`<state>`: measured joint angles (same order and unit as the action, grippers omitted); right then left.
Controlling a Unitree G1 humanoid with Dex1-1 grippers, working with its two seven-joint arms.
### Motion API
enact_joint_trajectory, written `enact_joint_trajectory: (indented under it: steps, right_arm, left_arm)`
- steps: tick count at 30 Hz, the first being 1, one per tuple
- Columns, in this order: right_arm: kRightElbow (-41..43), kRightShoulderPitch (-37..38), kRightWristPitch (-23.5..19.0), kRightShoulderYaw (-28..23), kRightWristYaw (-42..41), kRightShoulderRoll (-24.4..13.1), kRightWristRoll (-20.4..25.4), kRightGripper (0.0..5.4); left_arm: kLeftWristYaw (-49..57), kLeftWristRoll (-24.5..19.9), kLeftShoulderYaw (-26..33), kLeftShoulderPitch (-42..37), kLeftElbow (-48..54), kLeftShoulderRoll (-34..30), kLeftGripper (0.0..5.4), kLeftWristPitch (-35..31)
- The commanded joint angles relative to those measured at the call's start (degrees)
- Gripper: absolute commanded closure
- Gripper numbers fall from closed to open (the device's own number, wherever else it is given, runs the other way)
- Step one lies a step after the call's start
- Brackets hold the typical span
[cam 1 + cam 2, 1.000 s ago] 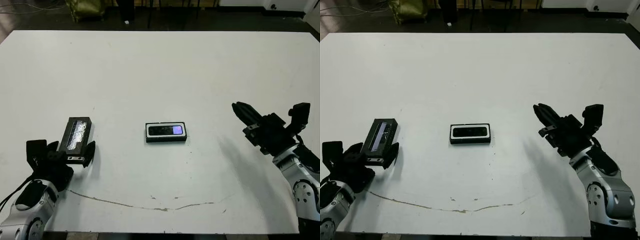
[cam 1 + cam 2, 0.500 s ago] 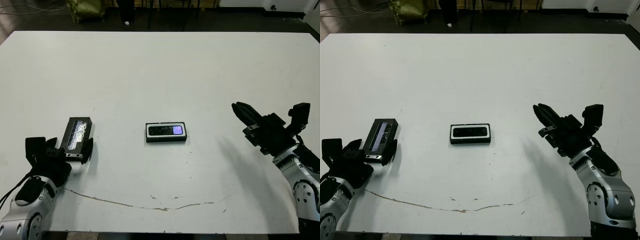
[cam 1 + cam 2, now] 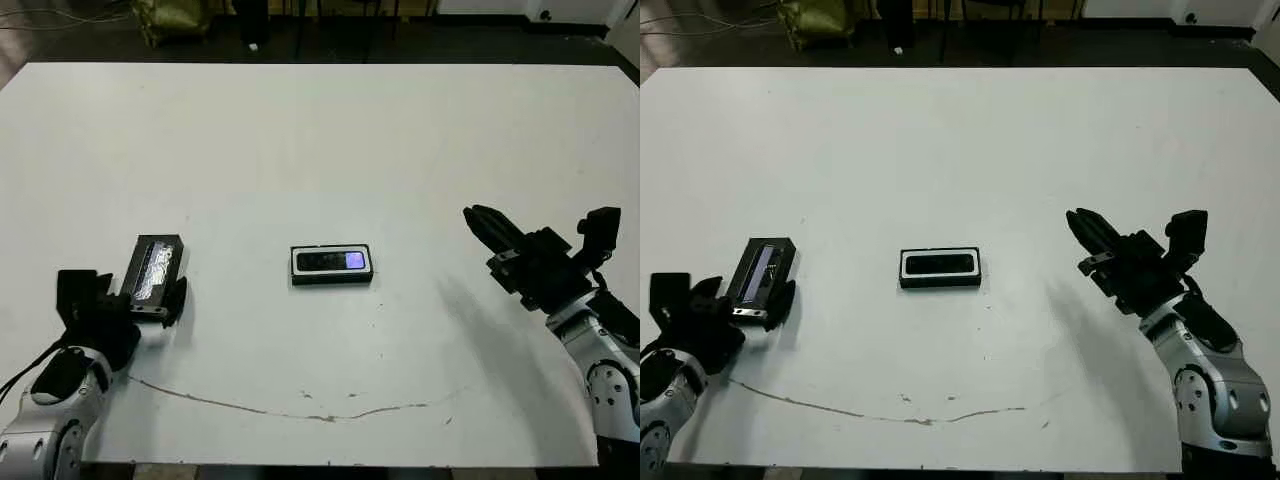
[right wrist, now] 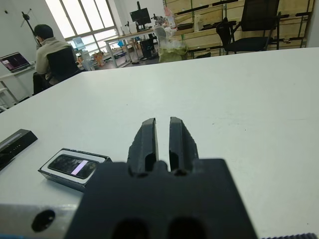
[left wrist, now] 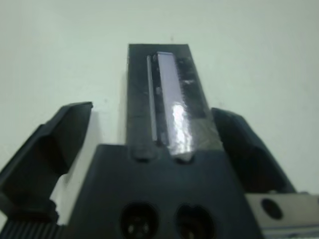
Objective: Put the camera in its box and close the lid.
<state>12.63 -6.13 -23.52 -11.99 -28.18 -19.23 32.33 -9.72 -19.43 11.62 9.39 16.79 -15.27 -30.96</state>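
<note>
The black camera [image 3: 334, 261], showing a purple glint, lies inside the white-lined box [image 3: 297, 265] at the table's middle. It also shows in the right wrist view, camera [image 4: 72, 166] in box [image 4: 50, 170]. The lid [image 3: 153, 270], black with a shiny grey strip, lies flat at the near left. My left gripper [image 3: 148, 306] is open, with the lid's near end between its fingers [image 5: 62, 132]. A gap shows between the lid [image 5: 164, 99] and one of the fingers. My right gripper [image 3: 472, 213] hovers shut and holding nothing, to the right of the box.
A thin brown crack line [image 3: 300, 412] runs across the white table [image 3: 320, 140] near its front edge. Beyond the table, a seated person [image 4: 52, 55] is at a desk, with chairs and shelves behind.
My left gripper has crept a little forward along the lid's near end. The lid, the box with the camera and the right arm have stayed put.
</note>
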Motion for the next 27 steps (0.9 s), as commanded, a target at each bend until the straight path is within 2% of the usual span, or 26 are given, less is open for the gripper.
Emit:
enact_joint_trajectory:
  steps: [1,5,12,15,17,20,22,24,27]
  right_arm:
    - [-0.6,1.1,-0.2,-0.3,0.0,-0.1,0.0,5.40]
    - [-0.6,1.2,-0.2,-0.4,0.1,0.0,0.0,5.40]
    - [-1.0,1.2,0.4,-0.3,-0.2,0.1,-0.2,5.40]
    - [-0.3,1.4,-0.2,-0.3,0.7,0.1,-0.3,5.40]
    - [-1.3,1.2,0.6,-0.4,-0.3,0.2,0.0,5.40]
    - [-1.5,1.1,0.6,-0.4,-0.3,0.1,-0.2,5.40]
    - [-1.5,1.1,0.6,-0.4,-0.3,0.0,-0.2,5.40]
    - [-1.1,1.3,0.4,-0.4,0.1,0.2,-0.1,5.40]
    - [-1.5,1.3,0.8,-0.4,-0.3,0.4,0.1,5.40]
  left_arm:
    - [1.5,-0.4,-0.2,3.5,-3.3,1.7,0.02,-6.3]
    - [4.4,-1.8,1.5,3.1,-3.6,4.1,0.02,-8.1]
    - [1.1,-4.6,2.2,2.5,-7.8,2.7,0.02,-9.9]
    - [-4.5,-2.4,-2.6,1.2,-10.2,-3.9,0.02,-11.7]
    - [-10.4,-1.5,-5.2,0.1,-13.4,-7.6,0.02,-9.5]
    - [-16.2,2.1,-7.9,-1.8,-21.2,-10.6,0.41,-0.9]
    - [-15.6,6.7,-10.6,-2.1,-21.0,-13.1,0.88,2.1]
    - [-14.2,9.5,-12.2,-1.0,-15.3,-15.6,1.37,2.0]
    - [-12.3,9.5,-12.7,-1.5,-7.7,-17.3,2.10,-6.1]
